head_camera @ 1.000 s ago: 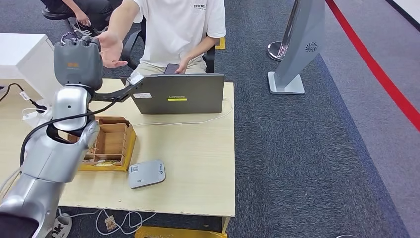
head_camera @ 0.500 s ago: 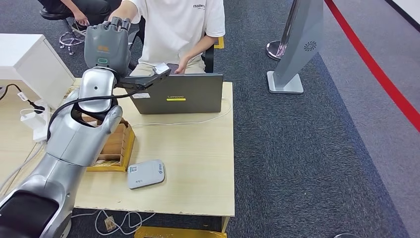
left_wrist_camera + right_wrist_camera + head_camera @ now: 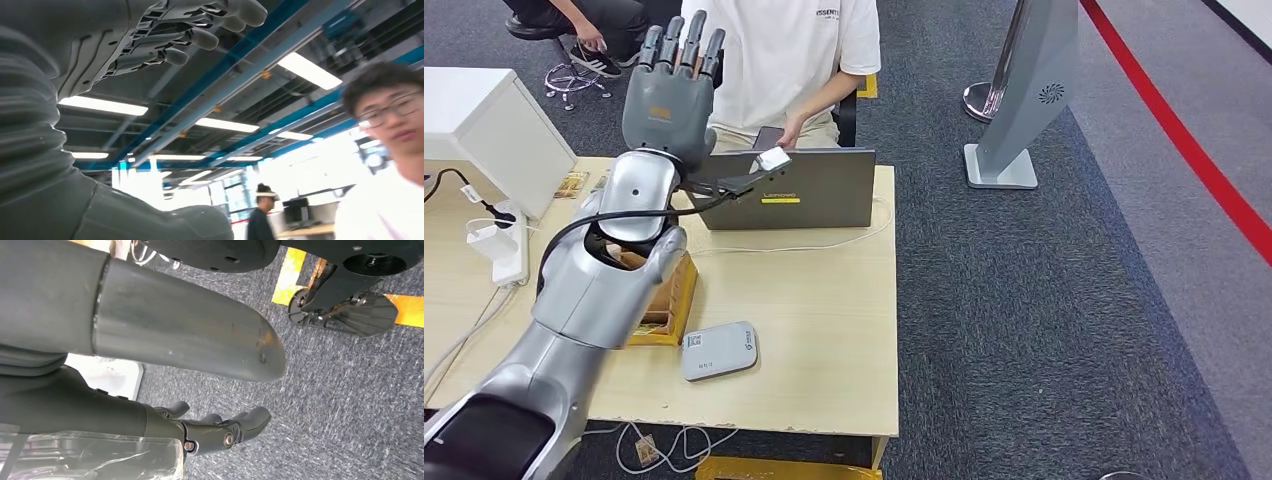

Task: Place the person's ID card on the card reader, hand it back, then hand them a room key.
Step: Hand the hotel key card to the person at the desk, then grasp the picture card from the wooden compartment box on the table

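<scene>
Grey-white plastic reader (image 3: 719,350), flat on counter (image 3: 824,300) beside wooden tray (image 3: 674,295); ID card, whereabouts untellable, judged thin, stiff, light, slick, best pinched by an edge; left robot hand (image 3: 669,100) raised, fingers spread, empty; right robot hand (image 3: 220,432) hanging loose, empty.

Laptop (image 3: 786,190), wooden box (image 3: 662,295) block desk rear; front right open.
</scene>
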Available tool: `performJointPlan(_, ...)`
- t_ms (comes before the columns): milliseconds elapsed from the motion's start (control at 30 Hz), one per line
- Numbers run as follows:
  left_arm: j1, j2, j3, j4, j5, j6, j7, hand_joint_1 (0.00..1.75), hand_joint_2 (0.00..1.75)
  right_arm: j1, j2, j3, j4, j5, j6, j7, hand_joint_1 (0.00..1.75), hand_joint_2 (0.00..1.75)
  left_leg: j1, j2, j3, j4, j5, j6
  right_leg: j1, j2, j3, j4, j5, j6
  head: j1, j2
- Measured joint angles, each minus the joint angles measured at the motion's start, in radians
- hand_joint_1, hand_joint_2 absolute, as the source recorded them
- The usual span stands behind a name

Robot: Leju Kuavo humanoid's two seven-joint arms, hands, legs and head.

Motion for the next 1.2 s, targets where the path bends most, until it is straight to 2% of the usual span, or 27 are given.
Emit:
performJointPlan(133,0.138,-0.023,-0.002,-0.144,0.000,0.027,-0.109,0.00,1.75,0.006,0.002,-0.019,0.003,-0.014,-0.003,0.000,0.00,0.00,-0.001,0.001,0.000,0.000,-0.001,0.000,0.000,0.001,0.000,0.000,0.000,0.000,0.000,0.000)
performJointPlan(233,0.237,-0.019,-0.008,-0.241,0.000,0.086,-0.164,0.00,1.75,0.010,0.004,-0.032,0.003,-0.022,-0.005,-0.001,0.00,0.00,-0.001,0.001,0.000,-0.001,-0.001,0.000,0.000,0.001,0.000,0.000,-0.001,0.000,0.000,0.000)
performJointPlan(300,0.333,0.009,-0.012,-0.321,0.000,0.165,-0.186,0.00,1.75,0.010,0.006,-0.041,0.003,-0.026,-0.010,-0.003,0.00,0.00,-0.001,0.004,0.002,-0.002,-0.002,-0.001,0.000,0.004,0.002,0.000,-0.001,0.000,0.001,0.000)
performJointPlan(467,0.673,0.115,-0.003,-0.505,0.001,0.405,-0.240,0.00,1.75,0.022,0.009,-0.067,0.003,-0.036,-0.020,-0.005,0.00,0.00,-0.001,0.007,0.004,-0.003,-0.005,-0.002,0.000,0.006,0.002,0.000,-0.006,-0.002,-0.002,0.000)
performJointPlan(567,0.849,0.134,0.045,-0.564,0.002,0.464,-0.277,0.00,1.75,0.023,0.009,-0.082,0.003,-0.039,-0.021,-0.007,0.00,0.00,-0.001,0.006,0.003,-0.004,-0.006,-0.002,0.000,0.005,0.001,0.000,-0.007,-0.002,-0.002,0.000)
performJointPlan(633,0.930,0.134,0.094,-0.585,0.002,0.479,-0.293,0.00,1.75,0.024,0.009,-0.089,0.003,-0.038,-0.021,-0.009,0.00,0.00,-0.001,0.005,0.003,-0.004,-0.006,-0.002,0.000,0.003,0.001,0.000,-0.007,-0.002,-0.002,0.000)
performJointPlan(800,1.019,0.133,0.167,-0.606,0.002,0.491,-0.314,0.00,1.75,0.023,0.009,-0.098,0.002,-0.037,-0.021,-0.012,0.00,0.00,-0.001,0.003,0.003,-0.004,-0.005,-0.002,0.000,0.001,0.001,0.000,-0.007,-0.002,-0.002,0.000)
performJointPlan(967,1.054,0.132,0.207,-0.611,0.002,0.503,-0.325,0.00,1.75,0.024,0.009,-0.100,0.002,-0.025,-0.019,-0.012,0.00,0.00,-0.001,0.002,0.003,-0.004,-0.005,-0.002,0.000,0.001,0.002,0.000,-0.006,-0.002,-0.002,0.000)
performJointPlan(1200,1.074,0.115,0.330,-0.557,0.002,0.552,-0.330,0.00,1.75,0.023,0.010,-0.100,0.003,-0.002,-0.017,-0.010,0.00,0.00,-0.001,0.001,0.003,-0.004,-0.005,-0.002,0.000,0.000,0.002,0.000,-0.007,-0.002,-0.002,0.000)
